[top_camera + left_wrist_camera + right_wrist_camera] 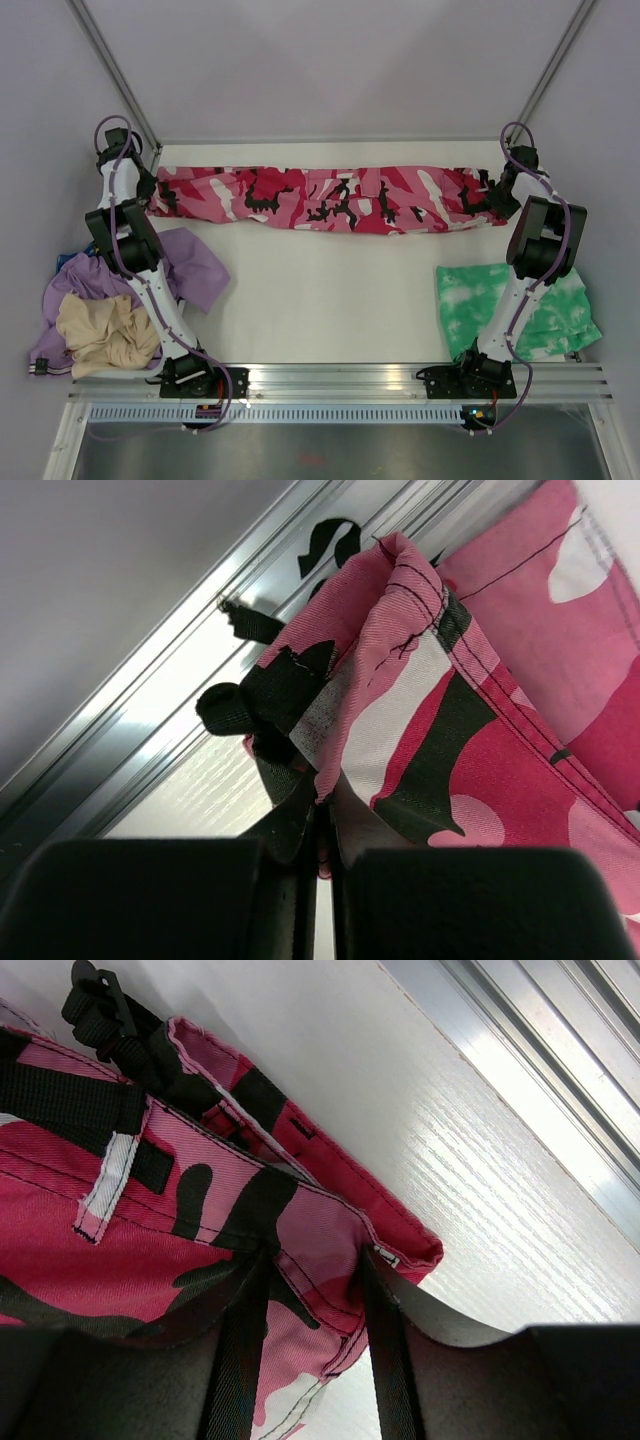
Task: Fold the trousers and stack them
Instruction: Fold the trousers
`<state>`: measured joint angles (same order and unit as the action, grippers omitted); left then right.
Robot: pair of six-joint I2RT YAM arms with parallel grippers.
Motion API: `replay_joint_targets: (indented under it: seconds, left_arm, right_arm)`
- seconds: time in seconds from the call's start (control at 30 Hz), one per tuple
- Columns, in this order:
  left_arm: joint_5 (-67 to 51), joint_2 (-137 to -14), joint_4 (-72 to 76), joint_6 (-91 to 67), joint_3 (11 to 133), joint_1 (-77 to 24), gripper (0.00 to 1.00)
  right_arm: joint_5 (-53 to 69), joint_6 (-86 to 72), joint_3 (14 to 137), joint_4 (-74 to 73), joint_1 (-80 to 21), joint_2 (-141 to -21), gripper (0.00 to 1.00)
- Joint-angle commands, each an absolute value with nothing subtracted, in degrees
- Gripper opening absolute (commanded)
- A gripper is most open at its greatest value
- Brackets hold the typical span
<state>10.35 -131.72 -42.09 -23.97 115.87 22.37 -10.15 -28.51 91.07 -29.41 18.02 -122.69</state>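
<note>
The camouflage trousers lie stretched in a long band across the far side of the table. At their left end my left gripper is shut on a fold of the cloth. The left wrist view shows the pink edge pinched in my left gripper, with a black strap bunched beside it. At the right end my right gripper holds the waistband corner. In the right wrist view its fingers press on both sides of the bunched cloth.
A lilac garment and a beige one are piled by the left arm. A green-and-white tie-dye garment lies by the right arm. An aluminium rail runs along the near edge; another rail borders the far edge.
</note>
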Motion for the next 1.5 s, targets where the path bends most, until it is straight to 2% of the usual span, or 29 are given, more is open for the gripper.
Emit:
replay_joint_targets:
  seconds: [0.0, 0.3, 0.53, 0.6, 0.73, 0.77, 0.8, 0.87, 1.0, 1.2, 1.3, 1.37, 1.47]
  left_arm:
    - [10.3, -131.3, -39.0, -24.9, 121.9, 22.8, 0.06]
    - [8.9, -133.4, -32.7, -24.3, 127.0, 22.8, 0.08]
    - [10.1, -141.9, -43.0, -28.4, 135.4, 22.8, 0.08]
    - [10.3, -142.8, -43.9, -29.3, 135.4, 22.8, 0.11]
    - [10.6, -144.1, -45.3, -29.9, 135.6, 22.8, 0.35]
    - [10.6, -144.1, -45.4, -30.1, 135.6, 22.9, 0.51]
    - [10.8, -144.0, -45.6, -30.1, 135.3, 22.8, 0.59]
    - [10.8, -142.8, -45.6, -30.2, 134.6, 22.8, 0.67]
    - [11.9, -138.5, -44.8, -30.6, 130.7, 22.8, 0.75]
    - [11.7, -127.5, -42.8, -36.2, 116.4, 23.3, 0.75]
    - [6.4, -120.3, -35.5, -41.3, 105.7, 23.2, 0.74]
    - [3.9, -118.0, -30.5, -45.3, 100.8, 23.0, 0.68]
    - [1.9, -116.6, -28.8, -49.1, 99.8, 22.1, 0.6]
  right_arm:
    - [-8.8, -29.3, 90.8, -30.7, 17.8, -123.7, 0.47]
    - [-9.4, -29.7, 90.4, -30.6, 17.8, -123.0, 0.47]
    - [-9.6, -29.4, 91.8, -31.3, 17.7, -123.4, 0.47]
    - [-9.7, -29.3, 91.8, -31.4, 17.7, -123.4, 0.47]
    - [-9.4, -29.4, 93.4, -31.7, 17.7, -124.1, 0.47]
    - [-9.2, -29.4, 93.7, -32.0, 17.6, -124.4, 0.47]
    - [-9.1, -29.3, 94.0, -32.1, 17.5, -124.5, 0.47]
    - [-9.0, -29.4, 94.6, -32.1, 17.2, -124.8, 0.48]
    - [-8.5, -29.4, 94.6, -31.8, 16.8, -125.1, 0.48]
    - [-7.9, -29.3, 92.6, -31.0, 16.3, -124.8, 0.47]
    - [-7.7, -29.3, 91.8, -30.5, 16.2, -124.2, 0.47]
    - [-7.5, -29.2, 91.9, -30.5, 16.3, -123.8, 0.47]
    - [-6.8, -29.3, 92.2, -30.8, 16.2, -122.4, 0.48]
